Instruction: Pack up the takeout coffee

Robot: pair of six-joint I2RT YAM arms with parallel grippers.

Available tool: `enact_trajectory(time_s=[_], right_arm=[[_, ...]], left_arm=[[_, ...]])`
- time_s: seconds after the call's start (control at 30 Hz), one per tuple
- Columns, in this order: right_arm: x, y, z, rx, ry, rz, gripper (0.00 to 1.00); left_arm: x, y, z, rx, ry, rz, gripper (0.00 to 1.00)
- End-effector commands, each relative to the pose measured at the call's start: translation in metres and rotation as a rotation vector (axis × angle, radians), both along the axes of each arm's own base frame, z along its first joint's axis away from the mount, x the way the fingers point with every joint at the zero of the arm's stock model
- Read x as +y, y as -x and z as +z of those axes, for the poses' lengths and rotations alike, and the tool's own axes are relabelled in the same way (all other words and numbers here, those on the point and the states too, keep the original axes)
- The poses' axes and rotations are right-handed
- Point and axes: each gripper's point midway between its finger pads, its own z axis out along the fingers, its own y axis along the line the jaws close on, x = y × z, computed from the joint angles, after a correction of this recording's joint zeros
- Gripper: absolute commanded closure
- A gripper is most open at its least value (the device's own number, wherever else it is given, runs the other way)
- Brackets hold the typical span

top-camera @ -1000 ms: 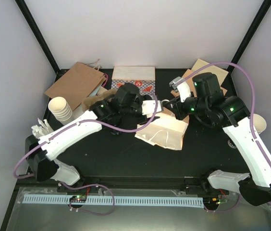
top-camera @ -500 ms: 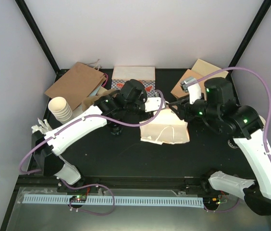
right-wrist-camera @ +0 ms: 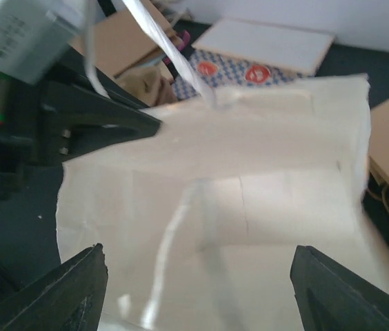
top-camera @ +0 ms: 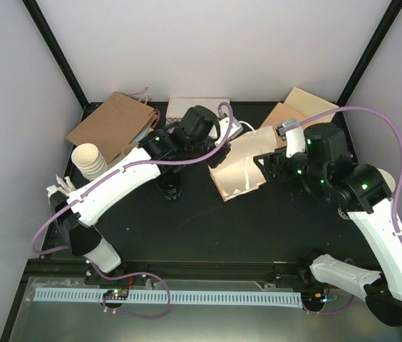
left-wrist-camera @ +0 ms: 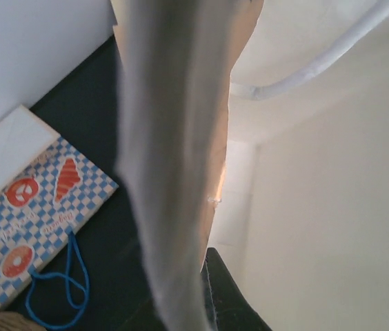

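Tabletop [top-camera: 208,228] is black and cluttered along the back, so I work from the big items down. The biggest thing in play is the white paper bag [top-camera: 242,165], held partly up near the middle and sagging between my two arms. It looks like thin, floppy, light paper. I judge it would crease or tear at a handle if pulled hard.

My left claw [top-camera: 227,137] is pinched fully together on the bag's upper edge beside a handle. The left wrist view shows that edge running straight into the jaws. My right claw [right-wrist-camera: 198,256] stands spread wide, facing the bag's flat side with nothing between its fingers.

Behind these sit a brown bag [top-camera: 112,122] and a checkered box [left-wrist-camera: 25,221]. A stack of cream cups [top-camera: 89,161] stands at the left edge.

Smallest, and what matters most, is the takeout coffee cup [top-camera: 171,188]. It is black-lidded and seemingly upright on the tabletop just under my left forearm, left of the white bag and apart from it. I can make out only this one.

I expect a paper wall that gives under a squeeze and a press-on lid that could pop. If the cup is filled, which I cannot tell, the liquid will shift. I would take it gently around the wall below the lid rim and keep it upright.
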Motion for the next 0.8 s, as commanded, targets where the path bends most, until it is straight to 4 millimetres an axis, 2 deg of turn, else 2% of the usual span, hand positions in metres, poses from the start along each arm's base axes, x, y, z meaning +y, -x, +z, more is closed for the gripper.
enact_trajectory(time_s=[0.0,0.23,0.43,0.57,0.63,0.77], right_arm=[[-0.004,-0.009,-0.010,0.045,-0.054,-0.104,0.24],[0.008,-0.004,0.005,0.057,-0.225,-0.100,0.24],[0.023,-0.010,0.000,0.170,-0.470,-0.173,0.26],[0.038,-0.008,0.005,0.229,-0.626,-0.136,0.27],[0.041,-0.010,0.003,0.245,-0.662,-0.140,0.27],[0.037,-0.025,-0.017,0.278,-0.658,-0.237,0.27]], left_arm=[[0.008,-0.004,-0.006,0.087,0.019,0.114,0.98],[0.022,-0.016,-0.003,0.067,0.018,0.236,0.98],[0.030,-0.022,-0.003,0.044,0.017,0.294,0.97],[0.032,-0.023,-0.005,0.046,0.019,0.314,0.97],[0.032,-0.023,-0.004,0.048,0.023,0.317,0.96],[0.029,-0.021,-0.004,0.058,0.039,0.302,0.96]])
